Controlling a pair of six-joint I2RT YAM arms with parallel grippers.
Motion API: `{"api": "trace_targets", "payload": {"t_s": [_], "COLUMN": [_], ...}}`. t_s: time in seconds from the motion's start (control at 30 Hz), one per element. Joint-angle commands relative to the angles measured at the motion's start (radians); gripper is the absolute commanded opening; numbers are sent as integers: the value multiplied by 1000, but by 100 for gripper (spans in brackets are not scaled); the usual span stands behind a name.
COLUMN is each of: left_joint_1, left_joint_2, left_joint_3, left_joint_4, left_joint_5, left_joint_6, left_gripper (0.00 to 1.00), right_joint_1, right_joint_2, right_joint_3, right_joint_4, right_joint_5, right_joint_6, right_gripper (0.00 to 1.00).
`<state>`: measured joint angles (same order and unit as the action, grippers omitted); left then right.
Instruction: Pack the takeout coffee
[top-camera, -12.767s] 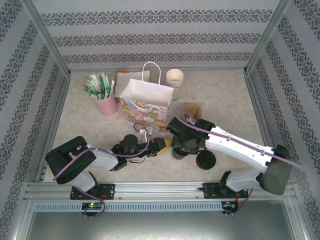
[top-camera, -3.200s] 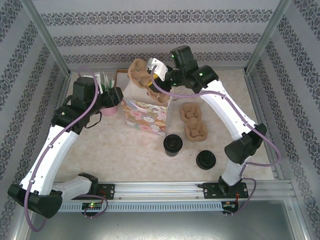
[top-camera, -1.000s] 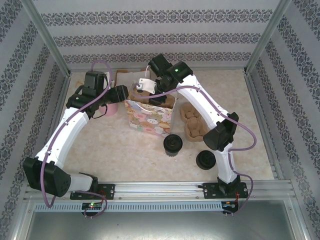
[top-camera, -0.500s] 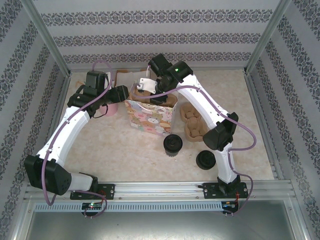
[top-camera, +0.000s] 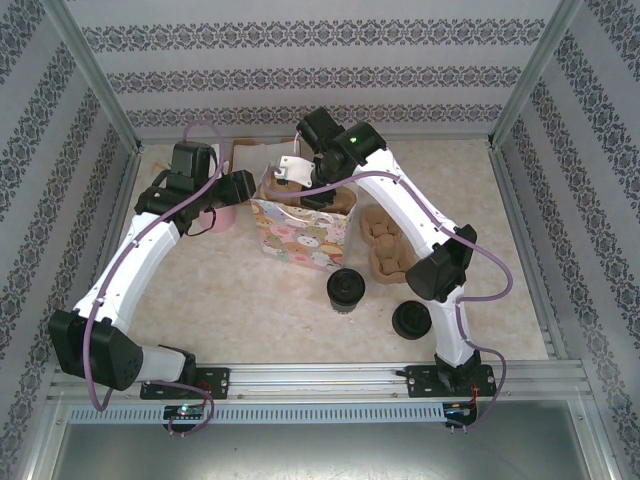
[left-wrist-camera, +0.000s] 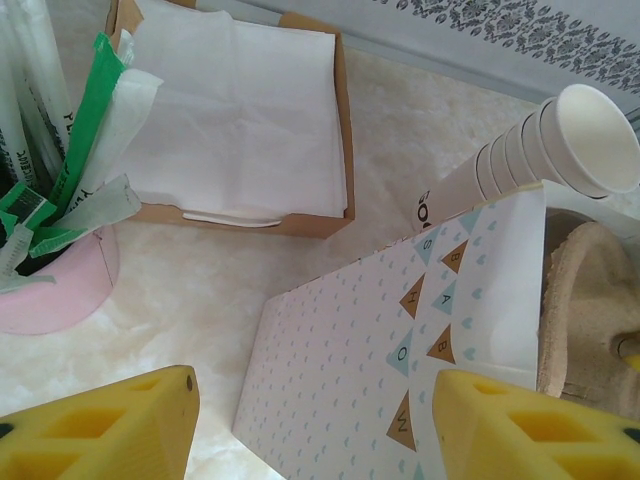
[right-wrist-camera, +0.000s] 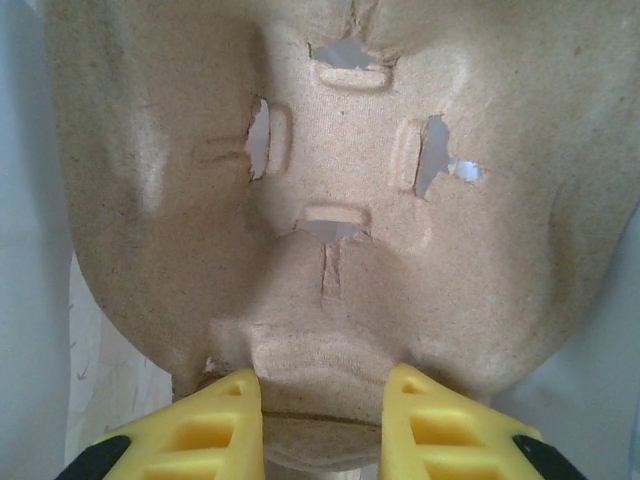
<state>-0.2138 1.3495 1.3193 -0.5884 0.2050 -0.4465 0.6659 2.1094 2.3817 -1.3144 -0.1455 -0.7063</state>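
The takeout coffee (top-camera: 346, 290), a cream cup under a black lid, stands on the table in front of the patterned gift bag (top-camera: 300, 232). My right gripper (top-camera: 296, 180) is over the bag's mouth, shut on the rim of a brown pulp cup carrier (top-camera: 280, 186). In the right wrist view the carrier (right-wrist-camera: 340, 200) hangs from the gripper (right-wrist-camera: 325, 425) between the bag's white inner walls. My left gripper (top-camera: 244, 188) is at the bag's left end. Its yellow fingers (left-wrist-camera: 110, 430) stand wide apart on either side of the bag's side panel (left-wrist-camera: 370, 370). The carrier (left-wrist-camera: 585, 300) sits inside the bag's mouth.
A loose black lid (top-camera: 412, 320) lies right of the coffee. More pulp carriers (top-camera: 388, 242) are stacked right of the bag. A pink cup of wrapped straws (left-wrist-camera: 50, 270), a napkin box (left-wrist-camera: 240, 120) and stacked lidless cups (left-wrist-camera: 560, 140) crowd the back around the bag.
The right gripper has eased the carrier slightly lower into the bag. The left gripper has stayed at the bag's left end, its jaws a little wider.
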Motion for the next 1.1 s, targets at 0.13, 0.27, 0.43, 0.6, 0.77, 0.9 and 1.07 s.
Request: {"api": "trace_targets", "payload": {"t_s": [0.13,0.27,0.43,0.6,0.77,0.9,1.07], "left_joint_1": [12,12,12,11,12,12,11], "left_joint_2": [-12,-16,-21,-22,-24,-33,-52], "left_joint_3": [-25,-41,-51,-54,-51,-52,-48], "left_joint_4": [39,53,62,66,67,79,91], "left_joint_5": [-35,-53,-52,-53,-47,-39,-24], "left_joint_6": [-25,-40,-47,-52,-58,-63,-60], "left_gripper": [64,63,63,62,62,62,63], "right_joint_1": [11,8,4,-2,-4,-4,-1], "right_joint_2": [-10,-18,-35,-35,-31,-17,14], "right_joint_3": [27,27,23,19,14,-15,-4], "right_joint_4": [-29,-19,-1,1,-6,-15,-48], "right_joint_5": [8,-1,-18,-11,9,44,65], "right_joint_6": [28,37,43,52,58,44,42], "right_gripper": [24,24,24,24,23,23,23]}}
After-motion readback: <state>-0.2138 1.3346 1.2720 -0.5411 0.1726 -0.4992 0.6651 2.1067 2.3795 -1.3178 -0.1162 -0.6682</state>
